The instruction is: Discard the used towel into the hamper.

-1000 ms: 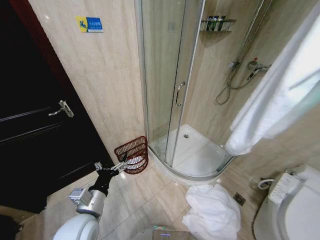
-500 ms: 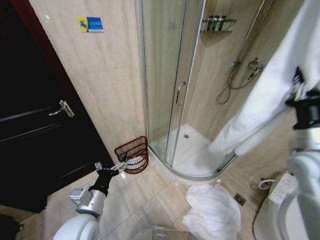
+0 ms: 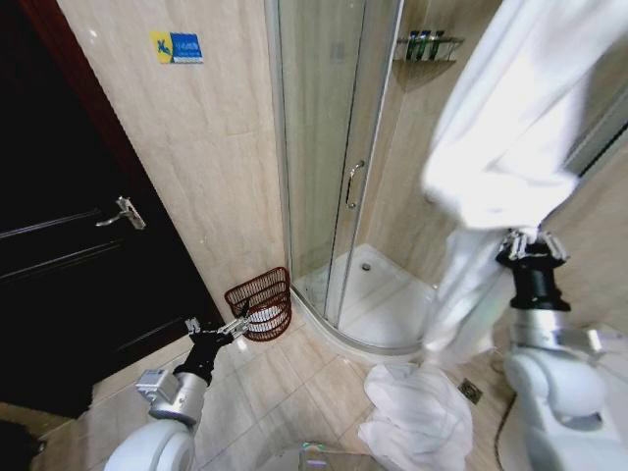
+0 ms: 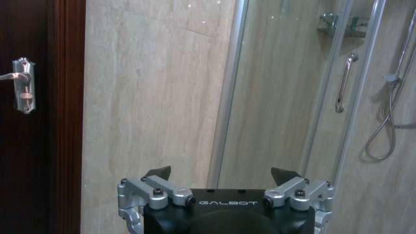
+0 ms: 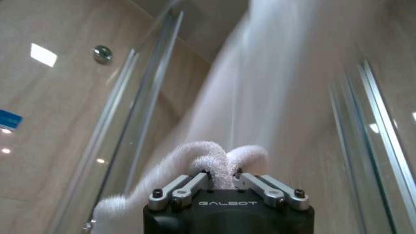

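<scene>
A large white towel (image 3: 502, 128) hangs down from the upper right, bunched in front of the shower. My right gripper (image 3: 531, 243) is raised at the right and shut on a fold of it; in the right wrist view the terry cloth (image 5: 215, 155) is pinched between the right gripper (image 5: 219, 173) fingers. The reddish-brown wire hamper (image 3: 261, 297) stands on the floor against the wall beside the shower, with something white inside. Low at the left, my left gripper (image 3: 218, 331) is open and empty, just left of the hamper, and it shows as the left gripper (image 4: 221, 173) facing the wall.
A second white towel (image 3: 417, 417) lies heaped on the tiled floor near a floor drain (image 3: 469, 391). The curved glass shower cabin (image 3: 329, 147) fills the middle. A dark door (image 3: 69, 255) with a lever handle stands at the left.
My right arm has come into view from the right and moved left with the towel, which now hangs bunched farther left. The left arm and hamper have not moved.
</scene>
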You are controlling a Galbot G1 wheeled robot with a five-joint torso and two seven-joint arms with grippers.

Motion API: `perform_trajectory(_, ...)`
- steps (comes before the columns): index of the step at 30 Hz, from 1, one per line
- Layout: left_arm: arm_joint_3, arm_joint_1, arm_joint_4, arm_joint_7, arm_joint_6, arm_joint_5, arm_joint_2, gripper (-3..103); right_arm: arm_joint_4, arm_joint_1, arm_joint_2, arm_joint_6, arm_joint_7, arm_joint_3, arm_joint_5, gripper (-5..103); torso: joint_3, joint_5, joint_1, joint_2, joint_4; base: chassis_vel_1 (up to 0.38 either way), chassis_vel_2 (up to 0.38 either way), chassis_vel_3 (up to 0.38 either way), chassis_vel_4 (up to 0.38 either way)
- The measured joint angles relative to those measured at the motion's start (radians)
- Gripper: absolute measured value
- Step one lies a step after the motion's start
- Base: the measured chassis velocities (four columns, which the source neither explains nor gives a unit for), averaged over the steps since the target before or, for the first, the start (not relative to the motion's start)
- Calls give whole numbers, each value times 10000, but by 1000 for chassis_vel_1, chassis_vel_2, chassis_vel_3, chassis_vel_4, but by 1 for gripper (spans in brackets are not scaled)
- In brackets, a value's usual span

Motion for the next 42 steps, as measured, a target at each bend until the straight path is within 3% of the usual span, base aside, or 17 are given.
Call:
perform_trajectory(10,0,0,0,0,0,0,0,100,910,-562,545,595,-127,51,-800,9,0,4,0,0,-1,0,0,0,0)
perform_trajectory(33,0,0,0,0,0,0,0,100,1912,-560,311,629,933,86,-471,9,0,1,0,0,0,0,0,0,0)
perform_trajectory(42,0,0,0,0,0,0,0,100,1928,-620,309,440,895,46,-483,9,0,4,0,0,0,0,0,0,0)
